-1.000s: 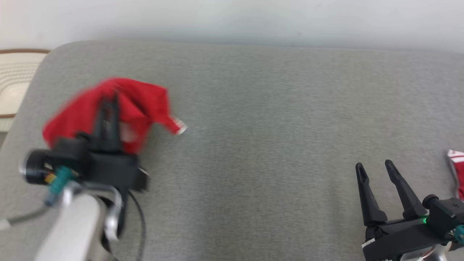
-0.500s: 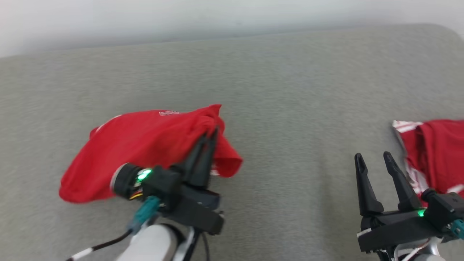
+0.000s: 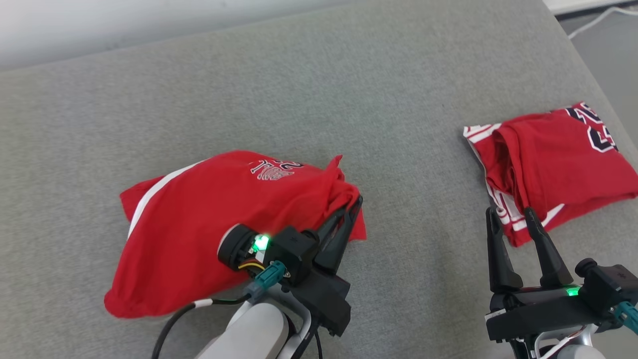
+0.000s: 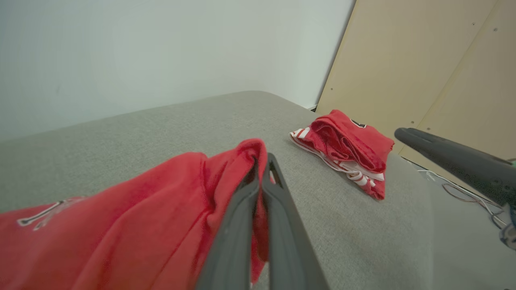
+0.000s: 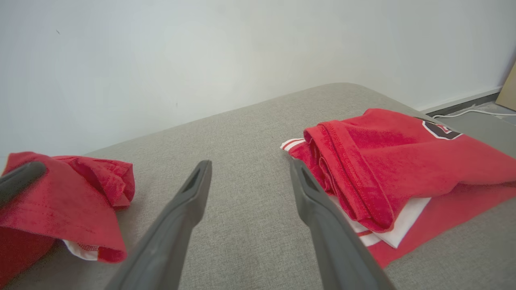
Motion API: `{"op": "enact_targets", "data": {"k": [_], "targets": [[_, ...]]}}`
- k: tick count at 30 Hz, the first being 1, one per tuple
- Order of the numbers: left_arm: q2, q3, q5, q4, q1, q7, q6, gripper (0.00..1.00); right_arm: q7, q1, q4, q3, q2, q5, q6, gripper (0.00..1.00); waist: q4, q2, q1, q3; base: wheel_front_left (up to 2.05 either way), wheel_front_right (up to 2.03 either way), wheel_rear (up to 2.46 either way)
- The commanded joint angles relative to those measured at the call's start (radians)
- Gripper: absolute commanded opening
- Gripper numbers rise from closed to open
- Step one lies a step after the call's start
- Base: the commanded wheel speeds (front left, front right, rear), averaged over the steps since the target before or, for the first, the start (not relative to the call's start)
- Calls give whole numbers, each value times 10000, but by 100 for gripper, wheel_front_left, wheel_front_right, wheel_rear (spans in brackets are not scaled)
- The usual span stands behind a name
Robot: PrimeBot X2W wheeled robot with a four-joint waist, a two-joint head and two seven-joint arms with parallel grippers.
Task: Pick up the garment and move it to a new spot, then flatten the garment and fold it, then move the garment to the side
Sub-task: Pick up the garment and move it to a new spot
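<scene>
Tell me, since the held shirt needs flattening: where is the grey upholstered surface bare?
Bare: the broad grey upholstered surface beyond both garments, toward the wall, and the strip between the red shirt in the left pincer and the folded red jersey. Crowded: the right edge, where the open right pincer hovers beside that jersey.

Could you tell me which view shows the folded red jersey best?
Right wrist view: the folded jersey is close, hems and layers sharp. Head view shows it from above; left wrist view, small and far.
</scene>
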Motion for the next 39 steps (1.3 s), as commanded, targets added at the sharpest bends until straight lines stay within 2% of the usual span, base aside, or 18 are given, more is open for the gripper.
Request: {"op": "enact_targets", "data": {"k": [1,5,6,7,10,14,23,27,35,39], "targets": [[-13,-91,-115,310,-90,-106,-99,0,-91,-134,74,17,42,94,-7,100,-380,0,-1,405,0,0,0],[-92,-312,-347,804,-155,-279,-296,0,-168,-134,199,-50,12,83,-7,100,-272,0,-1,401,0,0,0],[-102,-388,-430,858,-135,-294,-355,48,-157,-140,215,-72,-2,70,-7,100,-207,0,-1,374,0,0,0],[-116,-445,-496,847,-114,-359,-434,100,-157,-161,219,-78,-17,72,-7,100,-146,0,-1,341,0,0,0],[-140,-615,-537,687,-28,-459,-492,100,-120,-168,231,-139,-75,40,-7,100,52,0,-1,190,0,0,0],[11,-514,-498,360,163,-676,-344,100,-49,-91,200,-205,-102,-23,-7,100,257,0,-1,-24,0,0,0],[737,885,-627,-875,589,-1362,435,100,264,249,-31,-390,-197,-161,-7,100,937,0,-1,-724,0,0,0],[1004,1027,-718,-987,720,-1329,386,100,416,333,-136,-430,-230,-201,-7,100,1106,0,-1,-993,0,0,0],[1380,1665,-595,-1562,1172,-1448,1003,100,618,654,-325,-634,-121,-315,-7,100,1405,0,-1,-1459,0,0,0],[1783,2643,-767,-1971,1719,-1533,1272,100,751,857,-435,-677,-157,-379,-7,100,1690,0,-1,-1665,0,0,0]]}}
